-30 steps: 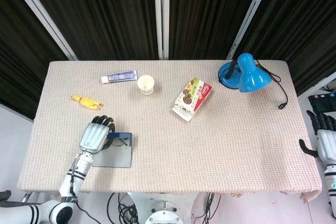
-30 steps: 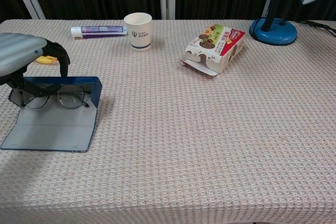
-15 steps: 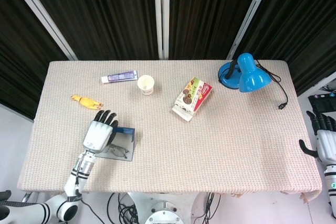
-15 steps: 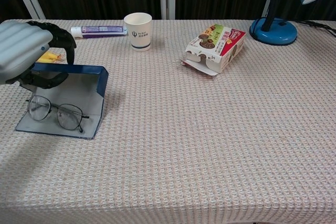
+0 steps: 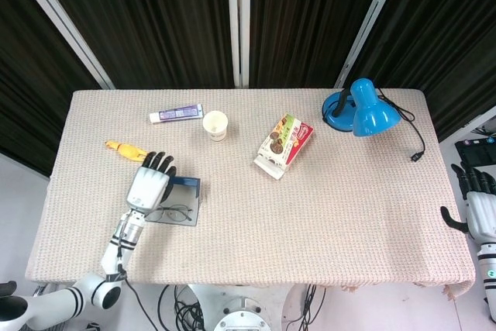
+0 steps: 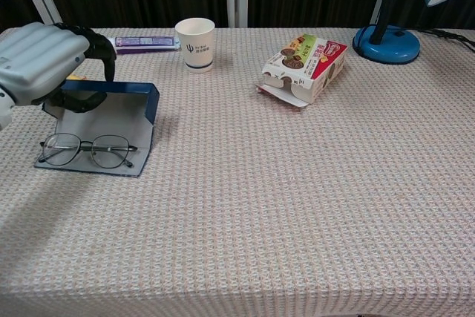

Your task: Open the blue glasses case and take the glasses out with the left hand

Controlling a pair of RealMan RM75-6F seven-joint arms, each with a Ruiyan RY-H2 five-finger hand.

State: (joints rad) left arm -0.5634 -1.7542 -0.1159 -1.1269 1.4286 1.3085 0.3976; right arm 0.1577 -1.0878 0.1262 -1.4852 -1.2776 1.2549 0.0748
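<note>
Now, blue glasses case (image 6: 104, 120) lying open at bench (image 6: 297, 183) left side, glasses (image 6: 87, 150) resting inside; left robot hand (image 6: 41, 61) gripping its raised lid; right robot hand (image 5: 482, 211) off bench edge, fingers apart, empty

Over the last second the left hand (image 6: 41, 61) has moved away from the robot and a little toward the table's middle, taking the blue glasses case (image 6: 111, 135) with it — the case now lies further up the table. The glasses (image 6: 87, 151), earlier upright inside against the raised back wall, now lie flat on the open flap.
</note>
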